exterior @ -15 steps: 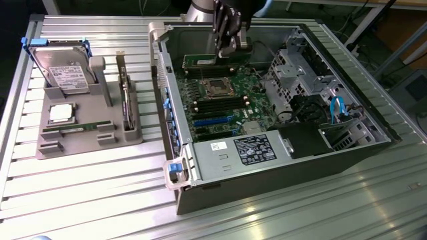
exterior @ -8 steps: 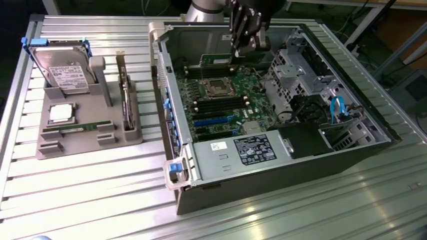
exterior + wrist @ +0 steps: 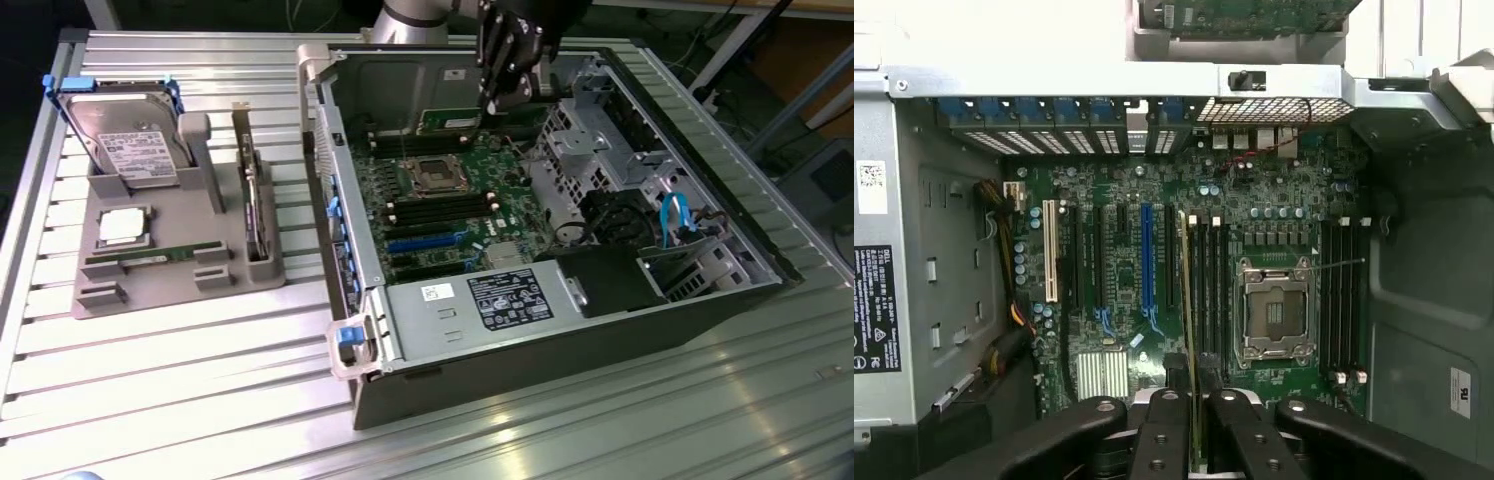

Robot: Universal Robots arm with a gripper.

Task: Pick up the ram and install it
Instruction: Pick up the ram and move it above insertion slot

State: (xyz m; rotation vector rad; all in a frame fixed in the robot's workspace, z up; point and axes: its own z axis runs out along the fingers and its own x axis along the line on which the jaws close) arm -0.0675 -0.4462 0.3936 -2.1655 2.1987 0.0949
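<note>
Wrist view: ram [image 3: 1185,300] edge-on, pinched within gripper [image 3: 1197,405], over motherboard [image 3: 1119,290].

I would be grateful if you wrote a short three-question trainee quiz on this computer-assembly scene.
1. True or false: the pincer is shut on the ram.
2. Which part lies in the grey tray? A) hard drive B) fan C) keyboard
3. What is the ram held above?
Key: 1 true; 2 A; 3 the motherboard.
</note>
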